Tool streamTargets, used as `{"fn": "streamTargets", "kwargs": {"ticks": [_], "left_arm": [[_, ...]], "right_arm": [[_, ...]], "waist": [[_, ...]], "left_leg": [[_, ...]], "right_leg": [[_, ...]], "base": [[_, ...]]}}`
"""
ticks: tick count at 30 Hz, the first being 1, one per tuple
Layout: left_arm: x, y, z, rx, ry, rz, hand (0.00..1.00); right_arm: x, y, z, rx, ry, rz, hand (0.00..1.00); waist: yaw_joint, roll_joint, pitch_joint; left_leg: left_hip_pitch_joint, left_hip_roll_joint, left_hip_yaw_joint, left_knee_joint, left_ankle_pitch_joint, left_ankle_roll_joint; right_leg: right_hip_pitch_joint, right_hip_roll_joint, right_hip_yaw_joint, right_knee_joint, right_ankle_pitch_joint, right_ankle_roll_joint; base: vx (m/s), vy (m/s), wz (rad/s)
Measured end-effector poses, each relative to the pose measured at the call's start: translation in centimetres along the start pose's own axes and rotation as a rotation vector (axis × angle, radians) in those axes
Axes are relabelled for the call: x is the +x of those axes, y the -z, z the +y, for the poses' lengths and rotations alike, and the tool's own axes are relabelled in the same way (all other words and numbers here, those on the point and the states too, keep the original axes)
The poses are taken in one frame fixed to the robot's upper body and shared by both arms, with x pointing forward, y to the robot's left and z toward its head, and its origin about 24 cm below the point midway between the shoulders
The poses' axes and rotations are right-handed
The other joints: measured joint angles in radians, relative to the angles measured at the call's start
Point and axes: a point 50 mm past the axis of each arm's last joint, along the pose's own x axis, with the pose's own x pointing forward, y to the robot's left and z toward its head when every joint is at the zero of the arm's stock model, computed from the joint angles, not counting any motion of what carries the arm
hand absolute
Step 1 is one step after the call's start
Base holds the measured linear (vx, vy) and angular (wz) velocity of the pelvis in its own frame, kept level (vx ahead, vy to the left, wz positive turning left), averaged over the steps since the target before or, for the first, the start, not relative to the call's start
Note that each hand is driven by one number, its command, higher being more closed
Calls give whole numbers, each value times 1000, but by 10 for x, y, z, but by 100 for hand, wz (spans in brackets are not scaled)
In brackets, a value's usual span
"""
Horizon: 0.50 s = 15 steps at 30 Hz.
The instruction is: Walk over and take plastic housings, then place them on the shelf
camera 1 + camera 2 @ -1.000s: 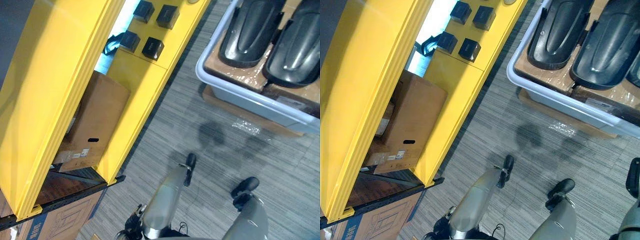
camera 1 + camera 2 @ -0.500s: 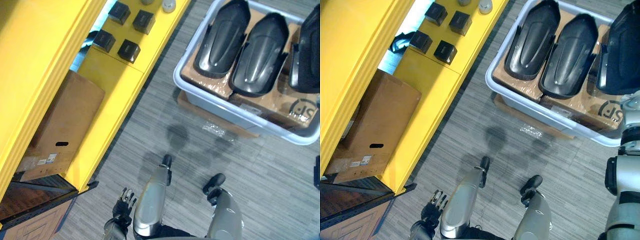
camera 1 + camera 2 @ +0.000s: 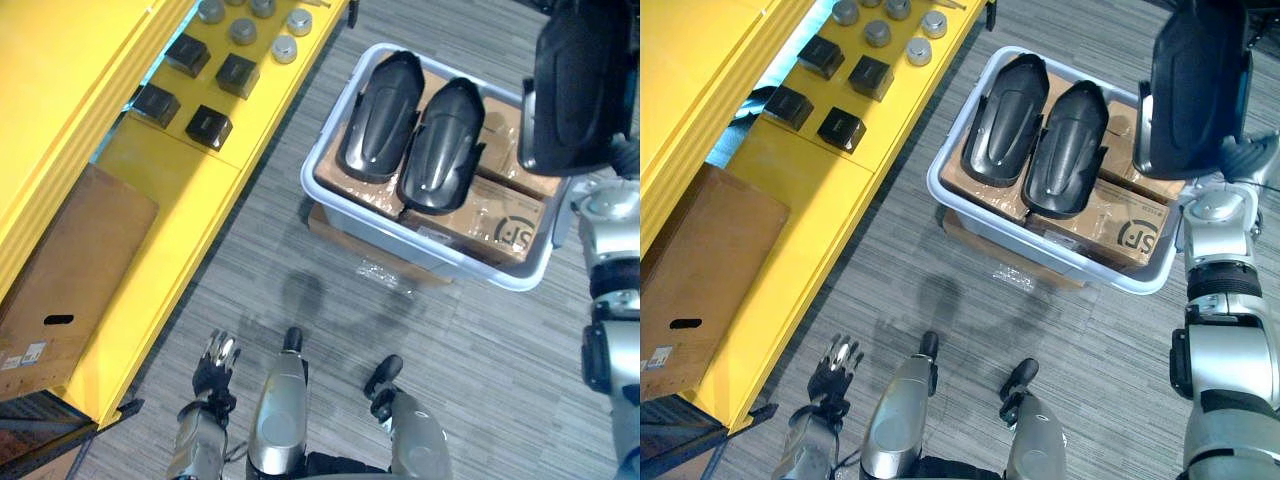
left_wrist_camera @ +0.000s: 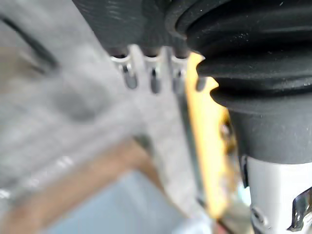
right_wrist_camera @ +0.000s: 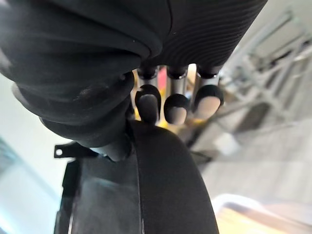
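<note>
My right hand (image 5: 176, 106) is shut on a black plastic housing (image 3: 1195, 85), its fingers curled over the shell's edge; it holds the housing upright in the air at the upper right, above the bin's right end. Two more black housings (image 3: 378, 115) (image 3: 443, 148) lie side by side on cardboard boxes in a grey bin (image 3: 400, 232) on the floor. The yellow shelf (image 3: 180, 205) runs along the left. My left hand (image 3: 213, 358) hangs low beside the shelf's front, fingers relaxed, holding nothing.
Small black boxes (image 3: 208, 126) and grey round caps (image 3: 284, 47) lie on the shelf's lower level. A brown cardboard box (image 3: 70, 265) sits in the shelf's lower level. Grey carpet separates the shelf from the bin.
The camera has swung toward the bin, so shelf and bin have shifted left. The held housing and right arm now show fully at the upper right; the left hand has come further into view low.
</note>
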Motion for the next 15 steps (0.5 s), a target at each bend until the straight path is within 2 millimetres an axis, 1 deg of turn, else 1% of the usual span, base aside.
{"fn": "streamTargets", "kwargs": {"ticks": [2, 3, 4, 5, 6, 7, 8, 9, 10, 11, 12, 13, 15], "left_arm": [[20, -28, -21, 107, 73, -74, 0], [25, -34, -25, 137, 79, -92, 0], [34, -47, -35, 202, 87, -136, 0], [42, -62, -43, 275, 100, -181, 0], [45, -68, -48, 315, 109, -202, 0], [51, -80, -59, 391, 133, -240, 0], [57, -86, -72, 428, 163, -264, 0], [59, -88, -78, 432, 181, -270, 0], [61, -88, -87, 436, 210, -265, 0], [62, -87, -91, 435, 221, -257, 0], [63, -81, -98, 419, 250, -225, 0], [64, -76, -105, 389, 278, -191, 0], [63, -66, -114, 333, 317, -134, 0]], "right_arm": [[-13, -20, 16, 35, -32, -95, 100], [-17, -24, 20, 36, -42, -120, 100], [-26, -28, 27, 45, -61, -164, 100], [-37, -32, 37, 56, -91, -203, 100], [-42, -34, 40, 63, -102, -226, 100], [-52, -38, 46, 72, -126, -269, 100], [-61, -39, 51, 78, -145, -307, 100], [-66, -40, 53, 85, -157, -324, 100], [-76, -42, 59, 99, -184, -355, 100], [-81, -43, 63, 99, -200, -375, 100], [-91, -43, 67, 108, -226, -404, 100], [-99, -45, 72, 104, -252, -442, 100], [-111, -47, 79, 114, -289, -477, 100]], "waist": [[-17, -21, -10], [-21, -28, -14], [-25, -43, -24], [-32, -65, -46], [-39, -76, -57], [-47, -92, -71], [-49, -106, -81], [-51, -111, -89], [-63, -116, -111], [-70, -118, -125], [-76, -116, -157], [-80, -114, -177], [-82, -112, -190]], "left_leg": [[20, 12, 20, -12, 3, -5], [30, 14, 22, -17, 5, -7], [49, 16, 33, -30, 6, -9], [55, 20, 49, -37, 7, -10], [55, 22, 51, -38, 7, -11], [63, 27, 56, -43, 8, -14], [82, 28, 64, -51, 9, -15], [91, 28, 68, -55, 9, -15], [102, 27, 72, -67, 10, -17], [104, 26, 73, -69, 10, -17], [104, 25, 78, -74, 10, -18], [116, 25, 84, -83, 11, -18], [148, 26, 98, -100, 11, -19]], "right_leg": [[17, 15, 9, -31, 20, -6], [25, 18, 13, -40, 24, -6], [36, 23, 26, -50, 28, -6], [36, 28, 34, -61, 32, -8], [37, 31, 35, -69, 36, -9], [48, 39, 38, -90, 49, -12], [69, 44, 43, -111, 54, -9], [76, 45, 45, -117, 55, -9], [84, 45, 47, -127, 58, -7], [87, 46, 48, -133, 60, -7], [87, 47, 51, -142, 64, -7], [98, 50, 56, -158, 72, -7], [123, 54, 63, -178, 77, -6]], "base": [[-5, -17, -23], [2, -20, -26], [5, -15, -26], [3, -13, -25], [9, -7, -20], [15, -9, -14], [20, -12, -15], [9, -5, -11], [15, 3, -5], [26, 14, -6], [48, 14, -8], [49, 8, -11], [28, 1, -15]]}}
